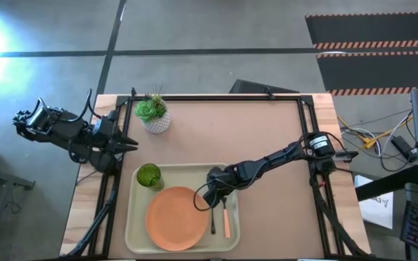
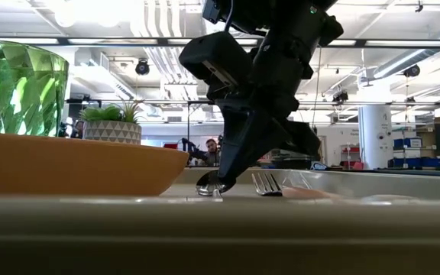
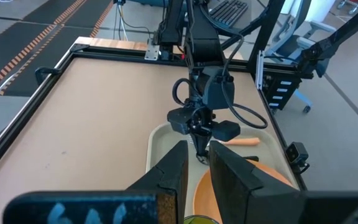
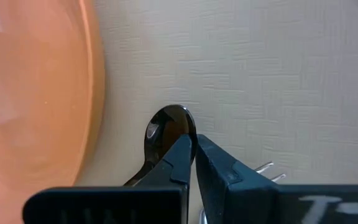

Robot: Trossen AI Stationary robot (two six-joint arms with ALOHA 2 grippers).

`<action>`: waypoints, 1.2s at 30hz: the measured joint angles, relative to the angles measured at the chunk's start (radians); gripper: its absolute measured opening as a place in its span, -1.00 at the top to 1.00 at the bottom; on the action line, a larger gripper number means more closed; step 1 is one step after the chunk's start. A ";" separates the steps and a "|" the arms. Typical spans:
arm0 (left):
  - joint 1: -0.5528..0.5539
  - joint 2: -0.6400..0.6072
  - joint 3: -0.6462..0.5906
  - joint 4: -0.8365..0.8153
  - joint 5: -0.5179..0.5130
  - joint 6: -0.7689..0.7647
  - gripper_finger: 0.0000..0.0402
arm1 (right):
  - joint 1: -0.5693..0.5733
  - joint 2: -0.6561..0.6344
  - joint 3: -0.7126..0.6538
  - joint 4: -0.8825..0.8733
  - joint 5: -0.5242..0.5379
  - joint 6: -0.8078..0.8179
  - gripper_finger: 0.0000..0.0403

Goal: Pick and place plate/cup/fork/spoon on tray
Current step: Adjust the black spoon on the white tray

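Observation:
The cream-white tray (image 1: pixel 138 233) lies at the table's near middle. On it are the salmon-orange plate (image 1: pixel 174 217), the green cup (image 1: pixel 149 176) at its far left corner, the dark spoon (image 1: pixel 212 220) and the pink-handled fork (image 1: pixel 226 221), side by side to the right of the plate. My right gripper (image 1: pixel 212 197) reaches down over the tray and is shut on the spoon. My left gripper (image 1: pixel 133 147) waits at the table's left edge, its fingers a narrow gap apart and empty. My right gripper pinches the side edge of the spoon's oval bowl (image 4: pixel 168 126) between its two fingertips. The fingers come from above, slanting down from the table's right. In the low view the bowl (image 2: pixel 205 186) sits at the tray's floor; the handle runs toward the near edge.
A white pot with a green plant (image 1: pixel 153 114) stands at the table's far left. The fork's tines (image 2: pixel 266 183) lie right beside my right gripper. The plate's rim (image 4: pixel 95 93) is close on the spoon's other side. Bare brown tabletop (image 1: pixel 252 130) stretches beyond the tray.

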 joint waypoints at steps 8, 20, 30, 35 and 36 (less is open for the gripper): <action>0.000 0.000 0.000 0.000 0.000 -0.001 0.76 | 0.005 0.000 0.000 -0.017 0.021 0.000 0.96; 0.000 0.000 0.000 0.000 0.000 -0.002 0.76 | 0.005 0.000 0.000 -0.018 0.050 -0.003 0.96; 0.000 0.000 0.000 0.000 0.000 -0.004 0.76 | 0.005 -0.002 -0.004 -0.018 0.050 0.008 0.96; 0.000 0.000 0.000 0.000 0.000 -0.004 0.76 | 0.009 -0.002 -0.004 -0.018 0.052 0.010 0.96; 0.000 0.000 0.000 0.000 0.000 -0.004 0.76 | 0.010 -0.002 -0.004 -0.017 0.051 0.012 0.96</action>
